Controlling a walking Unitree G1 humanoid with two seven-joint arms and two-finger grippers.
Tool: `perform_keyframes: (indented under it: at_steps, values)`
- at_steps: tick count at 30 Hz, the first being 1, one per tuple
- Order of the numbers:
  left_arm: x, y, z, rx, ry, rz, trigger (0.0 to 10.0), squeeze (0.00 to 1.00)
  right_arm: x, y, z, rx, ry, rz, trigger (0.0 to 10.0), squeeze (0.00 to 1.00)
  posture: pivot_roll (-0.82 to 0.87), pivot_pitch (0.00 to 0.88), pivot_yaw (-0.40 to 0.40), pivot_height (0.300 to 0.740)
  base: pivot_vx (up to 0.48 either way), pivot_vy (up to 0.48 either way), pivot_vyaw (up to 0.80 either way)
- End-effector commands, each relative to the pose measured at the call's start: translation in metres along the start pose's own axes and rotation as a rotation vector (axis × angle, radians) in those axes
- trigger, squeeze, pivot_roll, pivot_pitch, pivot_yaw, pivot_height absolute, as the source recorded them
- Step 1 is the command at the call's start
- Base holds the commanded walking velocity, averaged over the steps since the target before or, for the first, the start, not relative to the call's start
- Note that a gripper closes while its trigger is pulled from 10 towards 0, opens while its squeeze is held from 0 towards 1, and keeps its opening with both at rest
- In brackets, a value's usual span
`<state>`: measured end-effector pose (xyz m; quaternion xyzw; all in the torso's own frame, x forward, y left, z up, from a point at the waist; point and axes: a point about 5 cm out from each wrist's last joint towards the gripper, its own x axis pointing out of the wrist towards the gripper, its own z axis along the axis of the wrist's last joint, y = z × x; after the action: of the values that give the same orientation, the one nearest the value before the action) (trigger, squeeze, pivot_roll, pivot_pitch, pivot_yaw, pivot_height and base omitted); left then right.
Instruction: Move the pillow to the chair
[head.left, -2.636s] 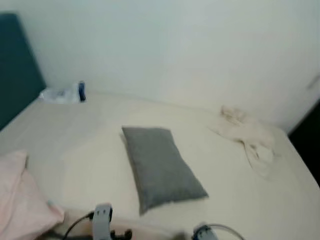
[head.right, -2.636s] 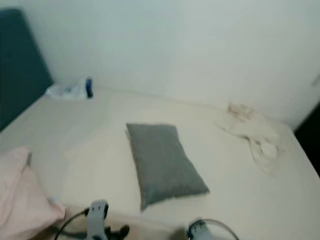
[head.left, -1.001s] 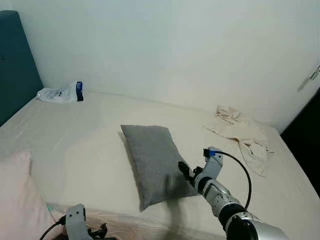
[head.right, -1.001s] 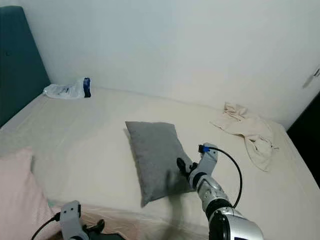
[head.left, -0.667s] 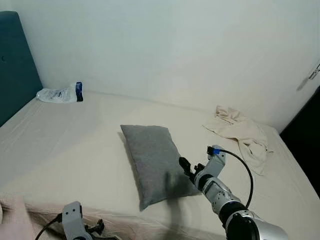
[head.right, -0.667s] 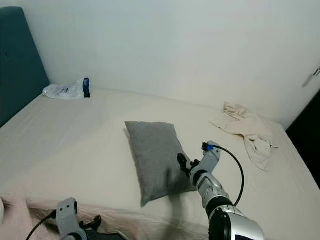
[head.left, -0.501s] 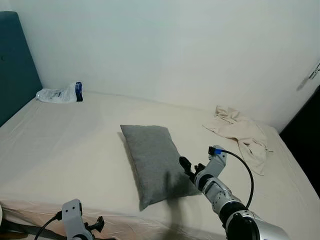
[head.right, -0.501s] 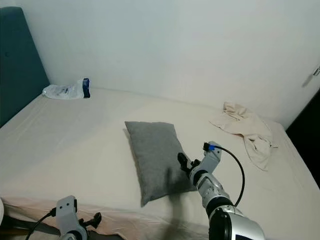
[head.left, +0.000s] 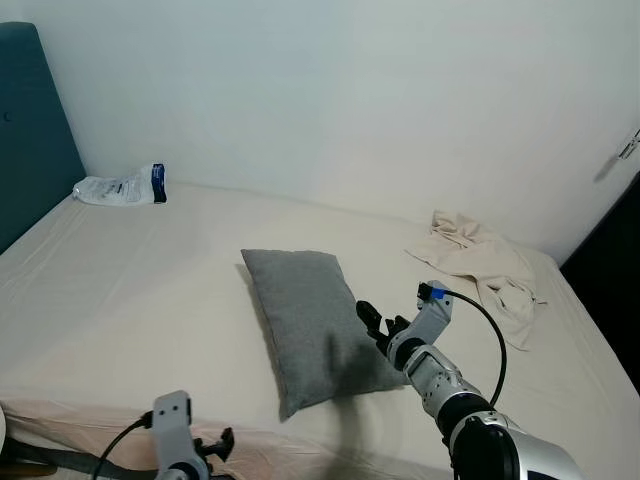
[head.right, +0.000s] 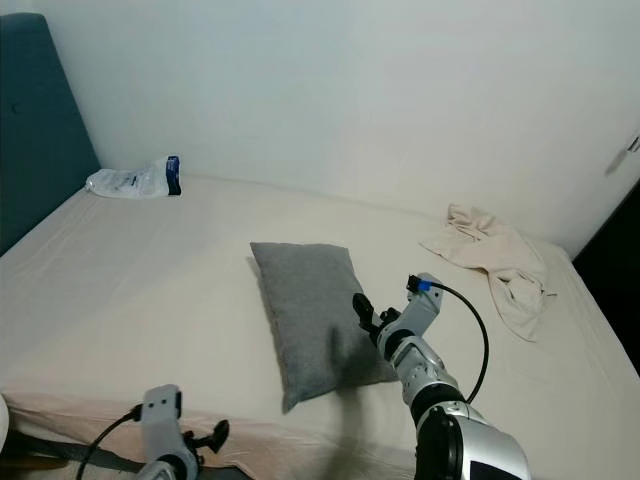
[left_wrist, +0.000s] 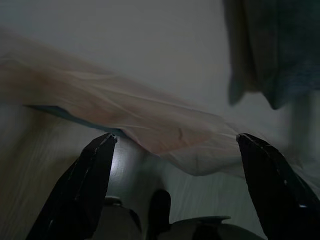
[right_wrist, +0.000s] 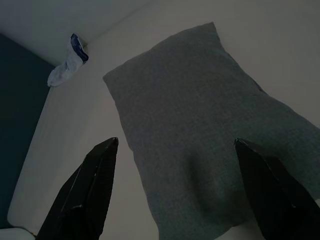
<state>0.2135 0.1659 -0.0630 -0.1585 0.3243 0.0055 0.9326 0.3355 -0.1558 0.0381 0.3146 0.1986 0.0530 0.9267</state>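
Note:
A grey pillow (head.left: 300, 315) lies flat in the middle of a cream bed (head.left: 140, 290). My right gripper (head.left: 374, 321) hovers open over the pillow's right edge, fingers pointing toward it. In the right wrist view the pillow (right_wrist: 200, 125) spreads between the two open fingers (right_wrist: 95, 190), with a gap still showing. My left gripper (head.left: 215, 445) sits low at the bed's front edge. In the left wrist view its fingers (left_wrist: 90, 185) stand open, with a pinkish sheet fold (left_wrist: 130, 120) between them, untouched.
A teal headboard (head.left: 30, 140) stands at the left. A plastic bag with a blue end (head.left: 120, 188) lies by the wall at the bed's far left. A crumpled beige cloth (head.left: 485, 265) lies at the far right. A dark gap (head.left: 610, 290) borders the bed's right side.
My right arm rose from below the frame and reached out over the pillow's right edge. The pink cushion at the left left the picture. My left gripper shifted slightly right.

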Motion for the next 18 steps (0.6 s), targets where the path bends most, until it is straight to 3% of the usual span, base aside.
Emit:
perform_keyframes:
  at_steps: [1, 12, 18]
  values:
    - [0.001, -0.005, 0.000, 0.023, -0.001, -0.026, 10.0, 0.00, 0.000, -0.001, -0.001, 0.006, 0.018, 0.002, 10.0, 0.00, 0.17, 0.000, -0.117, 0.735, 0.000, 0.000, 0.00]
    - [0.008, -0.014, 0.026, 0.017, -0.111, -0.104, 10.0, 0.00, -0.001, -0.001, -0.007, 0.028, 0.029, 0.013, 10.0, 0.00, 0.18, 0.000, -0.108, 0.680, 0.000, 0.000, 0.00]
    - [0.013, -0.032, 0.051, 0.032, -0.226, -0.237, 10.0, 0.00, -0.002, -0.004, 0.001, 0.086, -0.013, 0.004, 10.0, 0.00, 0.18, 0.000, -0.107, 0.655, 0.000, 0.000, 0.00]
